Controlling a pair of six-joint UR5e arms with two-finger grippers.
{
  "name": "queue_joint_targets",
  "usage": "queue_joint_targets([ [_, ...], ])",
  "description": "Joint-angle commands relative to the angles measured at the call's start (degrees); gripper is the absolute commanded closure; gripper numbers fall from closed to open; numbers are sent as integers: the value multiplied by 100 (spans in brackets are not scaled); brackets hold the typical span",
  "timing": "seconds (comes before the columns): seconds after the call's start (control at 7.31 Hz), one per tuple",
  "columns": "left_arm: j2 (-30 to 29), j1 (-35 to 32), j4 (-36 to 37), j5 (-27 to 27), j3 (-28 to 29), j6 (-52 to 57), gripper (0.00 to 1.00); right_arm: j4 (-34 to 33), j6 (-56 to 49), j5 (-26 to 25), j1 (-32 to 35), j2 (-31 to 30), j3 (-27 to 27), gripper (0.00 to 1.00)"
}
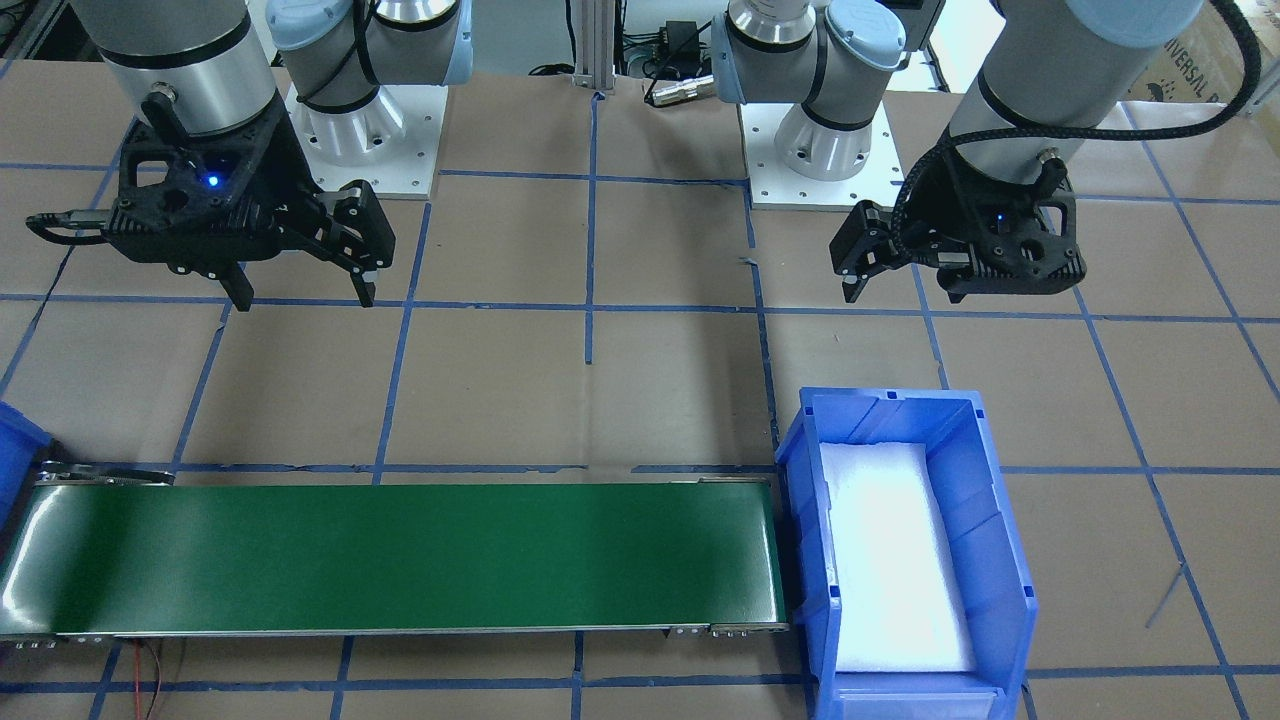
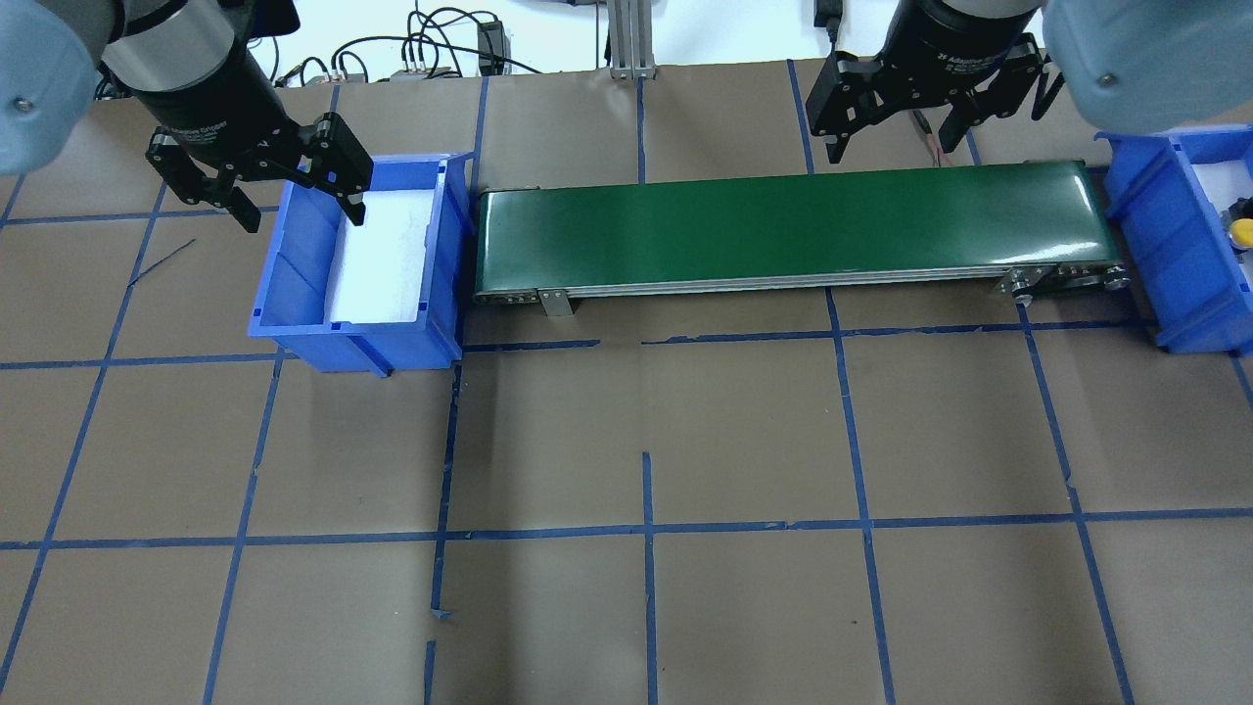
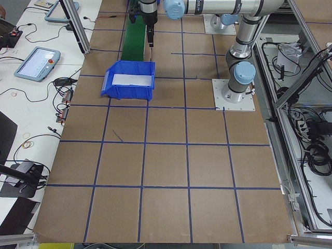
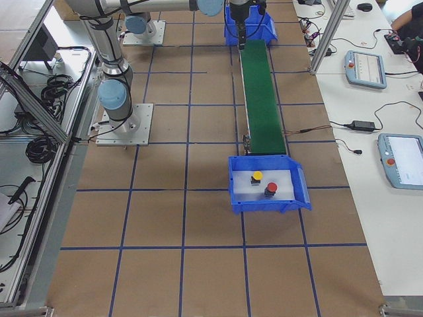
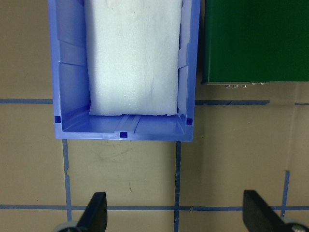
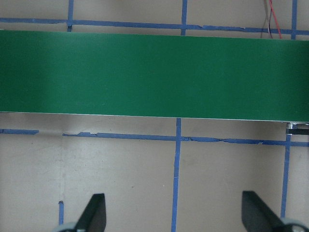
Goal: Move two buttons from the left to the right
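Observation:
The yellow button (image 4: 256, 176) and the red button (image 4: 271, 190) stand on white foam in the right blue bin (image 4: 264, 206). In the overhead view only the yellow button (image 2: 1241, 232) shows, at the frame's edge inside that bin (image 2: 1145, 215). My left gripper (image 2: 301, 215) is open and empty, held above the near end of the left blue bin (image 2: 294, 255), which holds only white foam. My right gripper (image 2: 893, 145) is open and empty, held beside the green conveyor belt (image 2: 783, 225) on the robot's side. The wrist views show both grippers, left (image 5: 176, 212) and right (image 6: 174, 212), wide open.
The conveyor (image 1: 400, 555) runs between the left bin (image 1: 800, 470) and the right bin (image 1: 15, 440). The table is brown board with blue tape lines. The arm bases (image 1: 360, 130) stand at the robot's side. Operator consoles (image 4: 367, 66) lie beyond the table.

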Motion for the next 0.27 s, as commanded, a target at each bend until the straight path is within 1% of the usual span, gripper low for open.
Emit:
queue_joint_targets([
  [0.0, 16, -53, 42, 19, -8, -20, 0, -164, 9, 5, 5, 12, 84, 0],
  [0.14, 16, -53, 51, 19, -17, -29, 0, -146, -9, 5, -12, 12, 119, 0],
])
